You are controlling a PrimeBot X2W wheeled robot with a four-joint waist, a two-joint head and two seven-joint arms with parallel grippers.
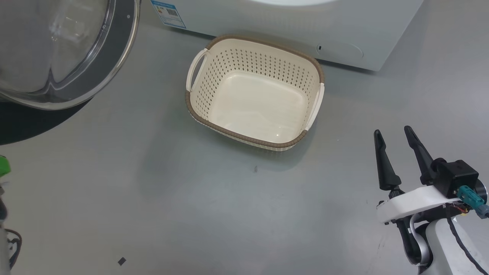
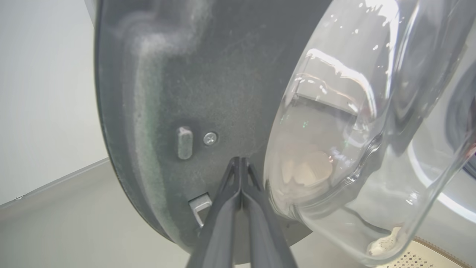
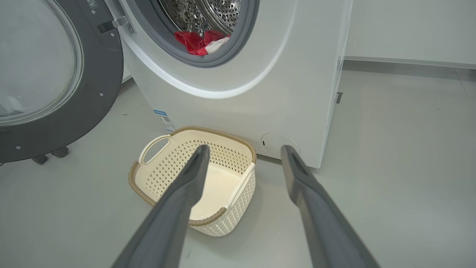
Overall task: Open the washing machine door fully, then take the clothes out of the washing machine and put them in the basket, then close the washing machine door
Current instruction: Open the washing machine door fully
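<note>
The washing machine door (image 1: 118,57) stands swung open at the upper left, its glass bowl (image 2: 334,130) bulging from the grey inner face (image 2: 186,93). My left gripper (image 2: 241,160) is shut, empty, its tips at that inner face beside the bowl. The washing machine (image 3: 260,104) shows its open drum with the red and white clothes (image 3: 197,41) lying at the drum's front lip. The cream basket (image 1: 263,42) sits empty on the floor before the machine. My right gripper (image 1: 393,130) hangs open to the basket's right, above the floor, and in the right wrist view my right gripper (image 3: 245,149) points towards the basket (image 3: 215,131).
Grey floor spreads around the basket. A blue label sticker (image 1: 168,13) and a small round flap (image 1: 340,49) mark the machine's lower front. A white wall with a skirting (image 3: 409,61) runs behind the machine. Small dark wheels (image 3: 59,152) show under the open door.
</note>
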